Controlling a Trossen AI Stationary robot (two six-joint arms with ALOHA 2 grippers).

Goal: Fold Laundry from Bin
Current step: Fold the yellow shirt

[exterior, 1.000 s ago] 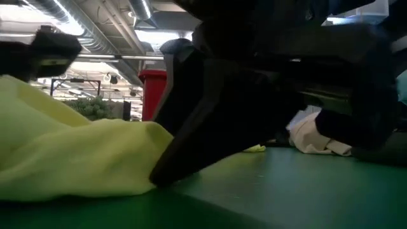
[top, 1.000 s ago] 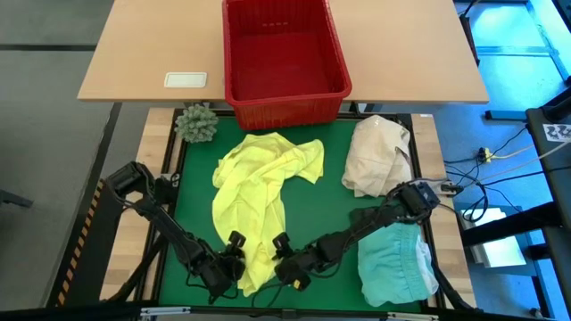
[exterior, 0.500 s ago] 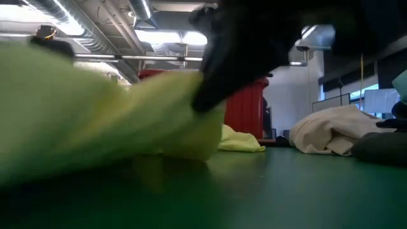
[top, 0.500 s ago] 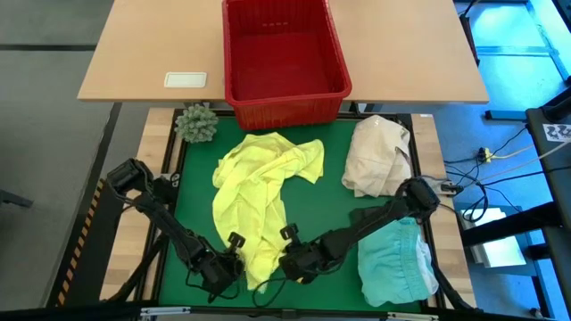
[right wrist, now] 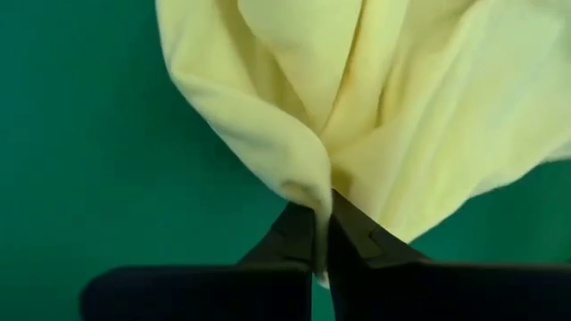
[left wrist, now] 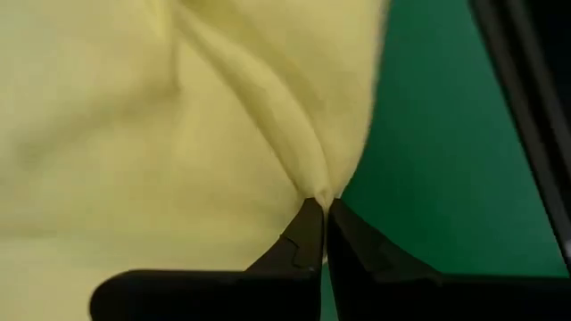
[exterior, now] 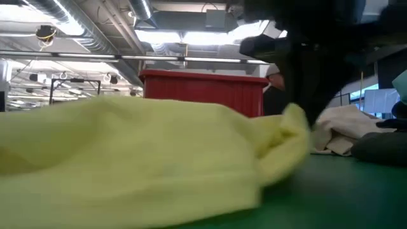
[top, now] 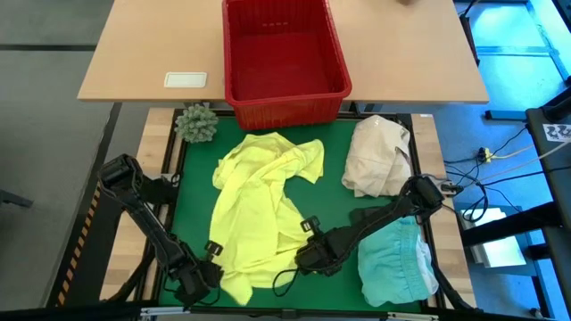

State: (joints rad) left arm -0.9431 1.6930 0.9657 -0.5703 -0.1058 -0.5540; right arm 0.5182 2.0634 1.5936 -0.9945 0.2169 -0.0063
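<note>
My left gripper is pinched shut on the hem of the yellow shirt at about seven o'clock on the green mat; my right gripper is clamped just as tight on the same hem near five o'clock. To do this well I should draw both corners apart evenly, low over the mat, so the cloth spreads flat without slipping. A second ago both claws stood open, close together at six; since then they have closed and pulled the hem wider. The red bin sits at twelve.
</note>
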